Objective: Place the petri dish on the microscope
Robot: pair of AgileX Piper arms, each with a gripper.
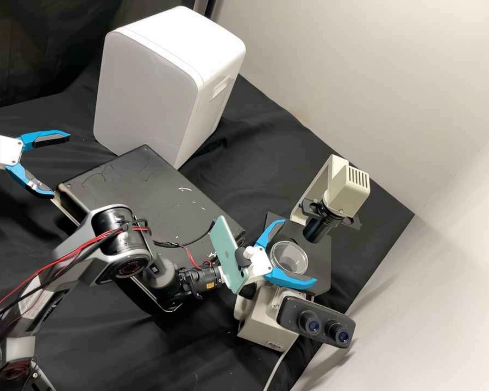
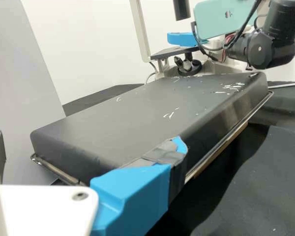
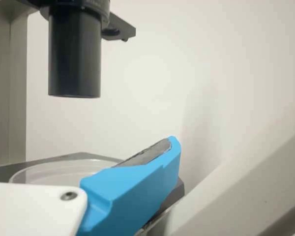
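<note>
The clear petri dish [image 1: 289, 257] lies on the black stage [image 1: 318, 260] of the microscope, under its dark lens tube [image 1: 316, 227]. My right gripper [image 1: 298, 252] is open, its blue fingers spread around the dish; the far finger stands apart from the rim. In the right wrist view the dish rim [image 3: 49, 173] rests flat on the stage beside one blue finger [image 3: 137, 191], below the lens tube [image 3: 73, 49]. My left gripper [image 1: 57, 163] is open at the far left, at the corner of a flat black box [image 1: 146, 190], holding nothing.
A tall white appliance [image 1: 163, 76] stands behind the black box [image 2: 162, 113]. The microscope's eyepieces [image 1: 323, 326] jut toward the front and its beige head [image 1: 345, 187] rises at the back. A teal phone [image 1: 228, 255] is mounted on the right wrist. A wall borders the bench on the right.
</note>
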